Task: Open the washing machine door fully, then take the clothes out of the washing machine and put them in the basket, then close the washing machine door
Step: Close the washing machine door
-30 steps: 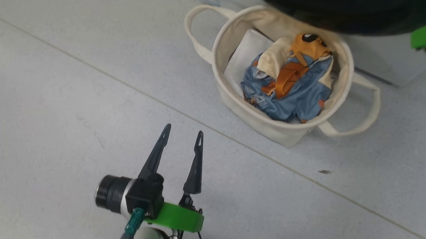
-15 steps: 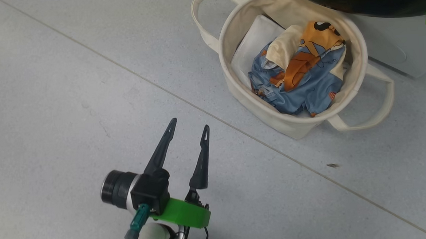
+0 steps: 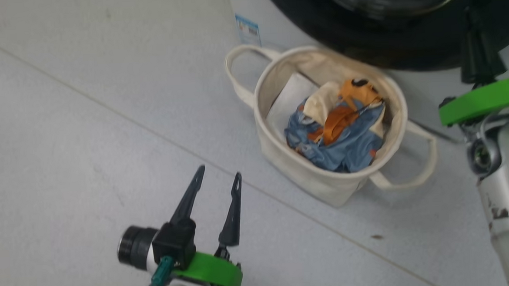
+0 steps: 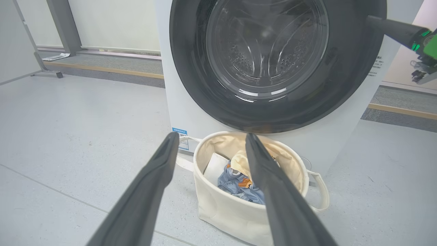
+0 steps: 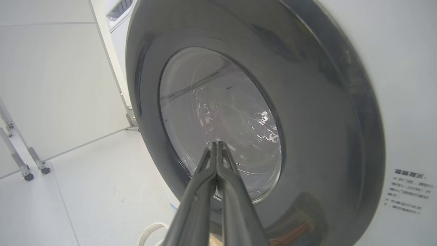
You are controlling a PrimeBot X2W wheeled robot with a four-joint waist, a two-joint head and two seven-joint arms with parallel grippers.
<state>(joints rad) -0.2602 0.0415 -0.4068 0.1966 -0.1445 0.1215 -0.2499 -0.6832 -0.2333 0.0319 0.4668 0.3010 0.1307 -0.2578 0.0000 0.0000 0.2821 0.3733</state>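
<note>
The head is tipping upward, so more of the door (image 3: 362, 45) above the basket (image 3: 308, 179) is coming into sight, with the right claw (image 5: 217, 145), pinched shut, pointing at it. The clothes (image 3: 337, 138) are lying inside the basket as before. The left claw (image 3: 219, 172), spread wide and empty, is hovering well apart from the basket, so only the closing seems left.

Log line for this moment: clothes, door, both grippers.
clothes: in basket | washing machine door: against washing machine, latch unclear | left gripper: open, empty, above floor | right gripper: shut, empty, at door
</note>
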